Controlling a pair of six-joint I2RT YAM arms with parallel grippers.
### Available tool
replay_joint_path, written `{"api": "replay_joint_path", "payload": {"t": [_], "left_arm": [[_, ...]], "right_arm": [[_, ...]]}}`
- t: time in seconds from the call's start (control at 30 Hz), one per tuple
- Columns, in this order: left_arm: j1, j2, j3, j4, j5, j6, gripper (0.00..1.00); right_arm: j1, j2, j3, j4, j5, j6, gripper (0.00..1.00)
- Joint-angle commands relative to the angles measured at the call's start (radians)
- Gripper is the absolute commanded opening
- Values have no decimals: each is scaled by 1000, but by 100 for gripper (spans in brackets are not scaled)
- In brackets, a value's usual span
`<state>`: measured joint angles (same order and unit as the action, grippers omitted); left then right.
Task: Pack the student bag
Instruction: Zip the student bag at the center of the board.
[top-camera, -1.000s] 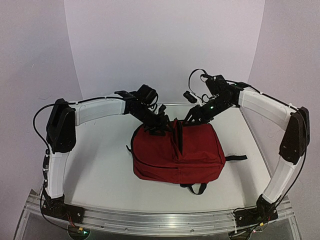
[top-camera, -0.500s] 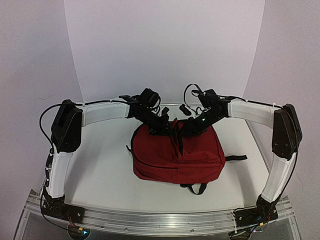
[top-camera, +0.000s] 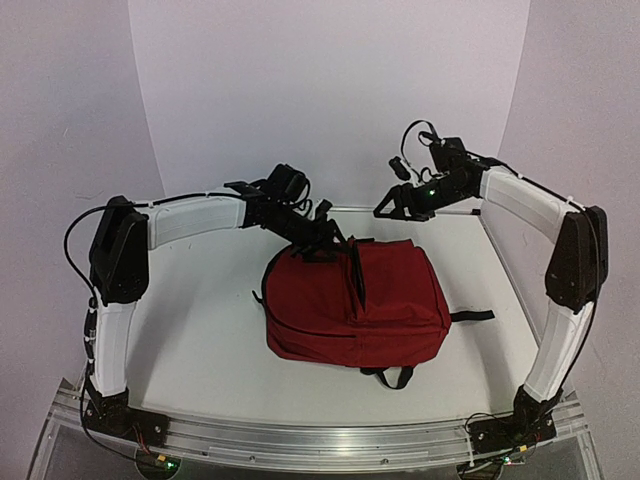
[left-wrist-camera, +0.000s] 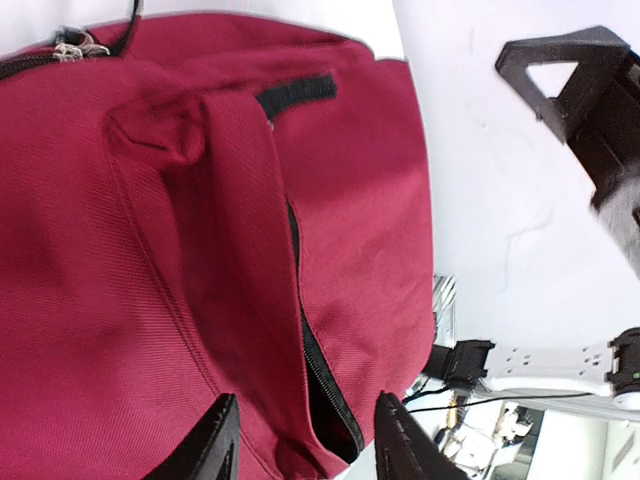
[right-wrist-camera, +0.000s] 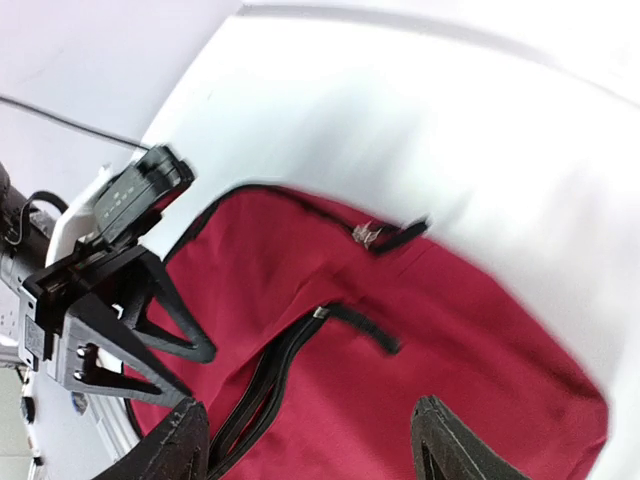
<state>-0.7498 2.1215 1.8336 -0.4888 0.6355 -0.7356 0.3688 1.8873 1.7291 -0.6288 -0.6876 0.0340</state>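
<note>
So the right gripper (top-camera: 392, 210) just pulled up and back off the red backpack (top-camera: 355, 300), fingers spread wide, nothing in them. Left gripper (top-camera: 322, 243) is open too, hovering at the bag's unzipped top edge mid-table, so that slot's clear now.

light: bright, even | shadows: soft | right wrist view: motion-blurred
</note>
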Motion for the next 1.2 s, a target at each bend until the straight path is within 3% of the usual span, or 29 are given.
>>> {"api": "replay_joint_path", "payload": {"t": [0.0,0.33,0.6,0.9,1.07,1.17], "left_arm": [[46,-63,16,-2,22,6,50],[64,-86,1,-18,-8,5,55],[69,-80,5,-25,-19,1,56],[77,-95,-2,-44,-43,3,56],[97,-90,2,-72,-91,3,60],[110,-68,32,-88,-114,13,63]], "right_arm": [[11,96,95,-67,-9,-101,69],[9,203,138,-140,-75,-150,67],[10,260,175,-137,-134,-127,59],[9,289,210,-139,-209,-106,29],[9,273,209,-138,-217,-96,6],[9,255,223,-137,-200,-76,0]]}}
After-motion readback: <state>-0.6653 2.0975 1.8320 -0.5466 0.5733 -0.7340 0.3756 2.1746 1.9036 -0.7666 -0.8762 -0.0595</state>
